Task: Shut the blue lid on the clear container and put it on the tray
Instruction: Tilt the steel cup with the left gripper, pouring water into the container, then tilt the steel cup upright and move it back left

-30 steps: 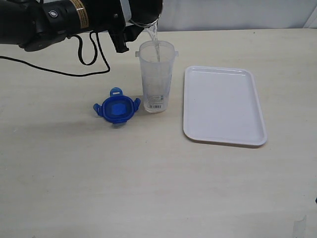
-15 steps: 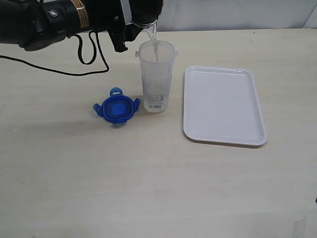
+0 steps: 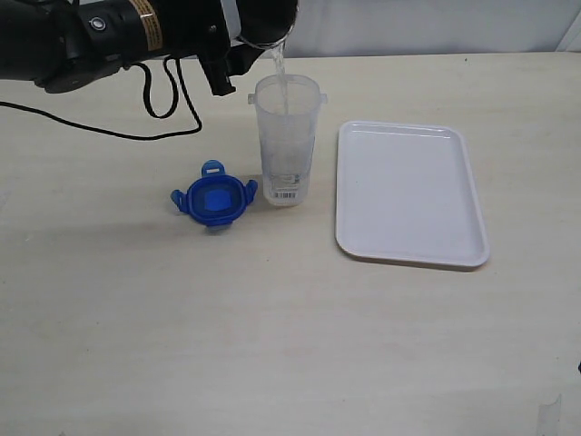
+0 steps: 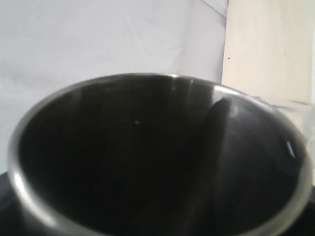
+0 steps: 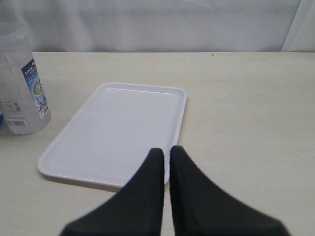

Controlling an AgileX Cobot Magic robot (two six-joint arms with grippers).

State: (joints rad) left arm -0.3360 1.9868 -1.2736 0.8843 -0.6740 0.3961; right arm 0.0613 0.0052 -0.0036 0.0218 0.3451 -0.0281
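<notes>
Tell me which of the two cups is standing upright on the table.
The clear container, beside the blue lid. The steel cup hangs tilted above it, pouring water in.

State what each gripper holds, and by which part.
Left gripper grips the grey steel cup by its side wall; exact contact hidden. Right gripper: shut, holding nothing.

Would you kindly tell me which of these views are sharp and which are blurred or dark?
Exterior view: sharp, evenly lit, a faint shadow beside the blue lid. Left wrist view: the steel cup fills the frame, blurred, its inside dark, rim glinting. Right wrist view: the tray is crisp.
</notes>
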